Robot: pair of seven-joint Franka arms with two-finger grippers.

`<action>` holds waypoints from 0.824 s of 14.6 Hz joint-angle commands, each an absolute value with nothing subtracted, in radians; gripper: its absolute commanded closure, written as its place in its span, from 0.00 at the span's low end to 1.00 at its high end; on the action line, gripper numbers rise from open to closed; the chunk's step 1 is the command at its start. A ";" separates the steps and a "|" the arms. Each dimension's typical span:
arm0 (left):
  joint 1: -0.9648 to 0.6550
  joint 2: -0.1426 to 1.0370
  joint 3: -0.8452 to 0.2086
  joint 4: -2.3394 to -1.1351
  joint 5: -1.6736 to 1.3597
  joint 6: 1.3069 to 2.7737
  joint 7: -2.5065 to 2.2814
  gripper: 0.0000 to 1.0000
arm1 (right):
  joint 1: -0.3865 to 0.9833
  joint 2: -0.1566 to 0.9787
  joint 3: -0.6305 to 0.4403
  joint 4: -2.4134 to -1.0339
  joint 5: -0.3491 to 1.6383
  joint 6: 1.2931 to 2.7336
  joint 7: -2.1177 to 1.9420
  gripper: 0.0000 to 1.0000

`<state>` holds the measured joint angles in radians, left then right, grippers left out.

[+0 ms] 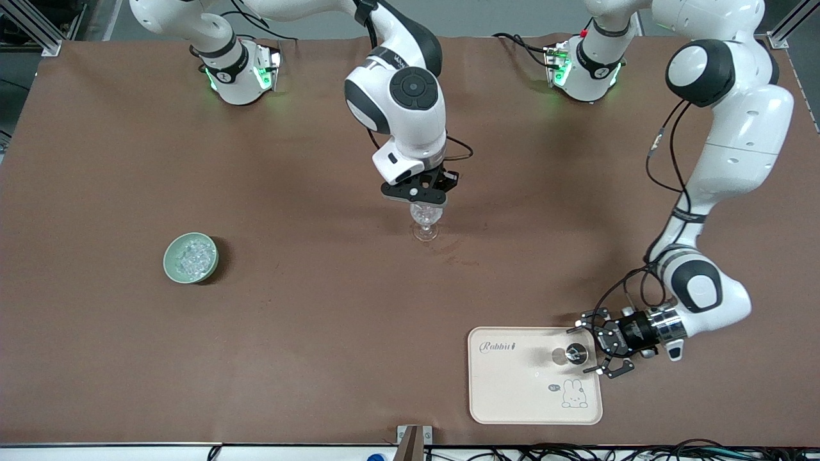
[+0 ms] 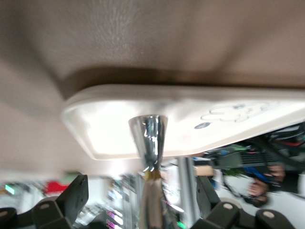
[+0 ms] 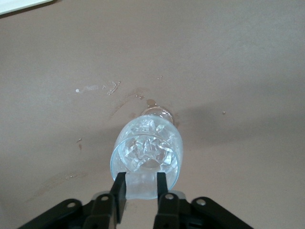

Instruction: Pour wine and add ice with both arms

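Observation:
A stemmed glass (image 1: pixel 425 221) stands mid-table with several ice chunks (image 3: pixel 145 143) in its bowl (image 3: pixel 147 148). My right gripper (image 1: pixel 415 200) hangs just over its rim. Its fingers stand narrowly apart on a whitish ice chunk (image 3: pixel 142 187), with the gripper (image 3: pixel 141 183) right at the rim. A green bowl of ice (image 1: pixel 190 257) sits toward the right arm's end. A silver jigger (image 1: pixel 574 353) stands on the cream tray (image 1: pixel 512 384). My left gripper (image 1: pixel 592 350) is open, with one finger on each side of the jigger and not touching it.
Wet spots (image 1: pixel 458 253) mark the brown cloth beside the glass and show in the right wrist view (image 3: pixel 102 88). The tray (image 2: pixel 190 114) lies near the table edge closest to the front camera. Both arm bases stand along the farthest edge.

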<state>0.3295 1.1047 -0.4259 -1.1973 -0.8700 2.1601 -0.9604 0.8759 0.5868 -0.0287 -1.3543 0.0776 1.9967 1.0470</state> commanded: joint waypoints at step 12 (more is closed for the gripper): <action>0.371 0.669 -0.506 -1.224 -0.114 1.758 -0.919 0.00 | 0.770 0.448 -0.051 -1.362 -0.113 1.843 1.039 0.03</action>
